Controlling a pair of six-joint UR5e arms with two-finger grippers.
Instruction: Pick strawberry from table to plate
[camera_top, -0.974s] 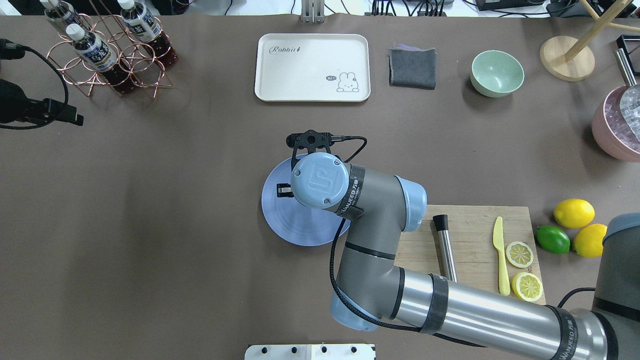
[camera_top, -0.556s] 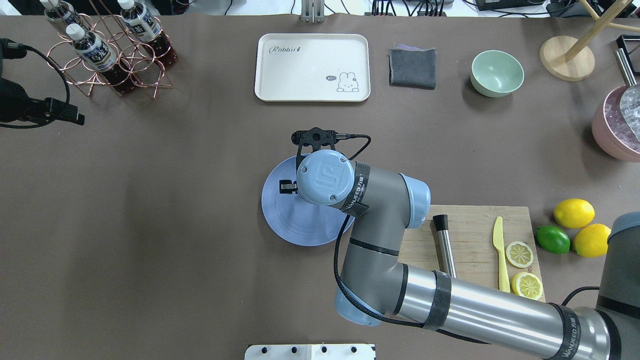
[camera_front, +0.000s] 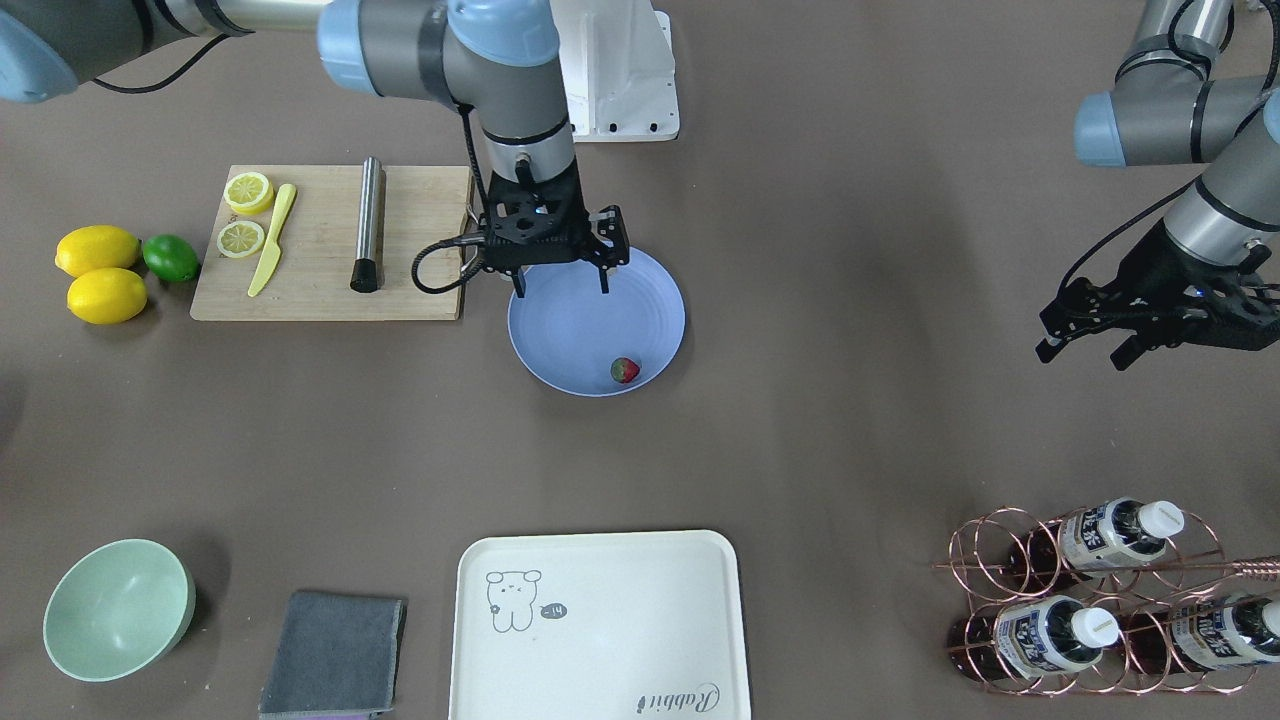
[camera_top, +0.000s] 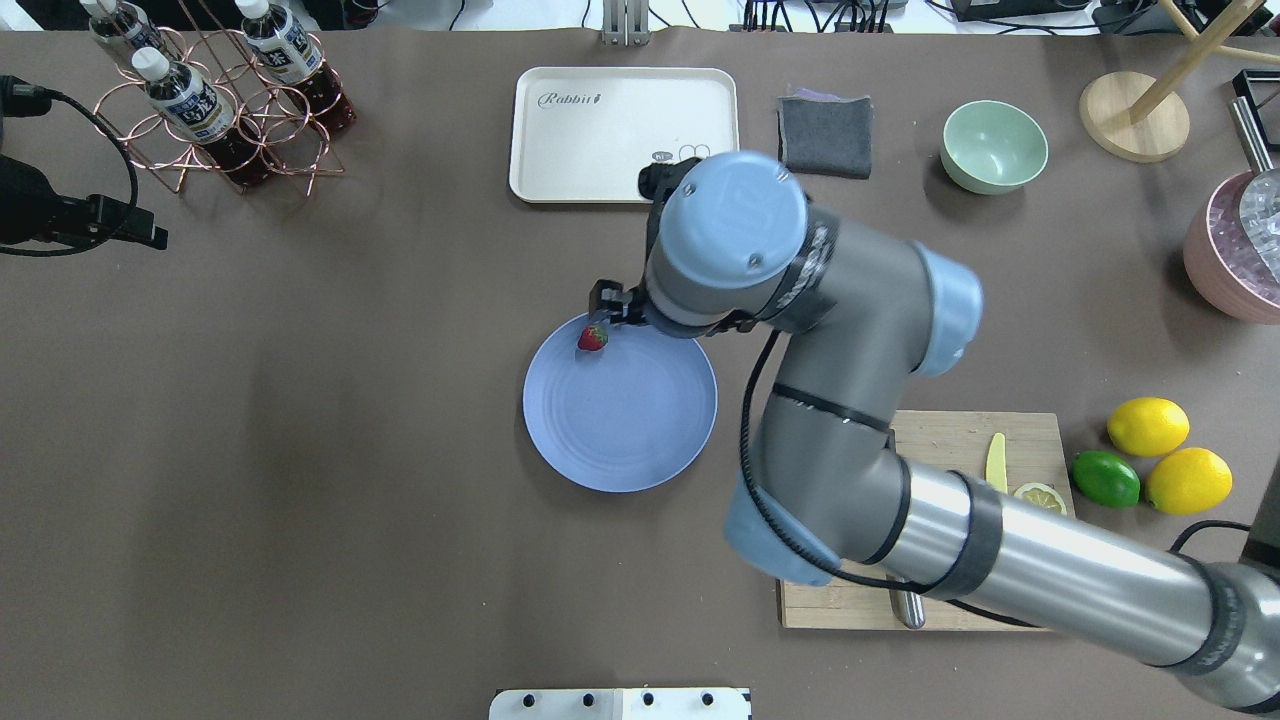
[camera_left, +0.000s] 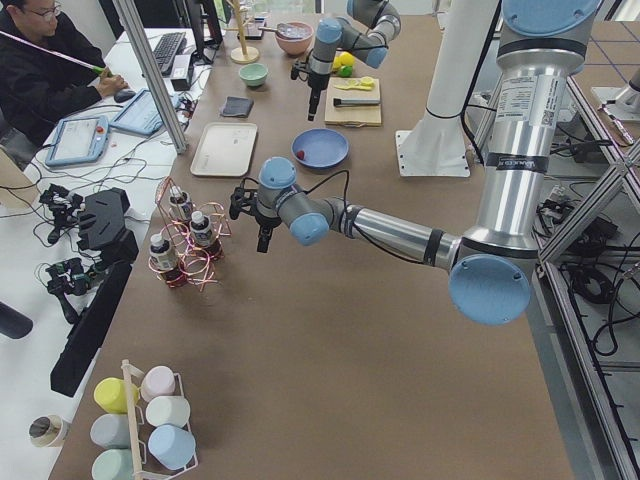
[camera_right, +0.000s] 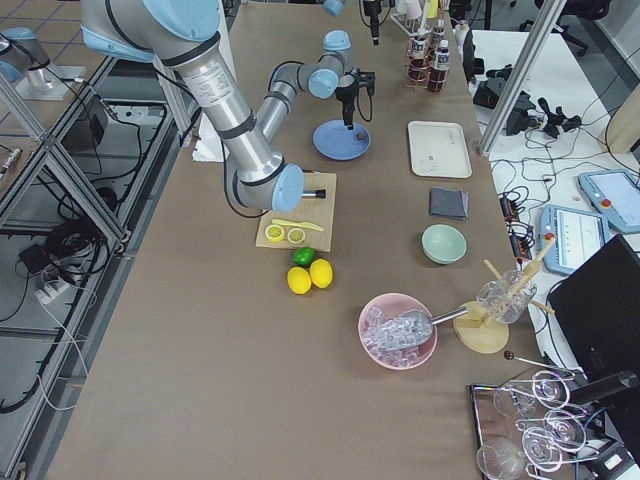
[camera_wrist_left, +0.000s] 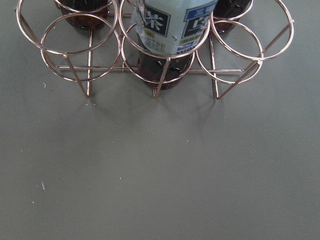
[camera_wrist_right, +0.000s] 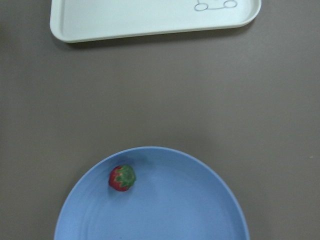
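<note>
The small red strawberry (camera_front: 624, 370) with its green cap lies inside the blue plate (camera_front: 575, 330), close to the rim on the side away from the robot. The overhead view puts the strawberry (camera_top: 592, 338) at the far-left edge of the plate (camera_top: 620, 420), and the right wrist view has the strawberry (camera_wrist_right: 122, 178) alone on the plate (camera_wrist_right: 165, 215). My right gripper (camera_front: 562, 287) hangs open and empty above the plate's far rim. At the table's (camera_top: 300, 450) left end, my left gripper (camera_front: 1085, 352) stands open and holds nothing.
A wooden cutting board (camera_front: 320, 240) with lemon slices, a yellow knife and a metal rod lies beside the plate, with lemons (camera_front: 100, 270) and a lime past it. A cream tray (camera_front: 600, 620), grey cloth (camera_front: 335, 650), mint bowl (camera_front: 118, 608) and copper bottle rack (camera_front: 1090, 600) line the far side.
My right arm has risen from low over the plate and shifted toward the far side. The strawberry, hidden under the wrist before, now lies uncovered on the plate.
</note>
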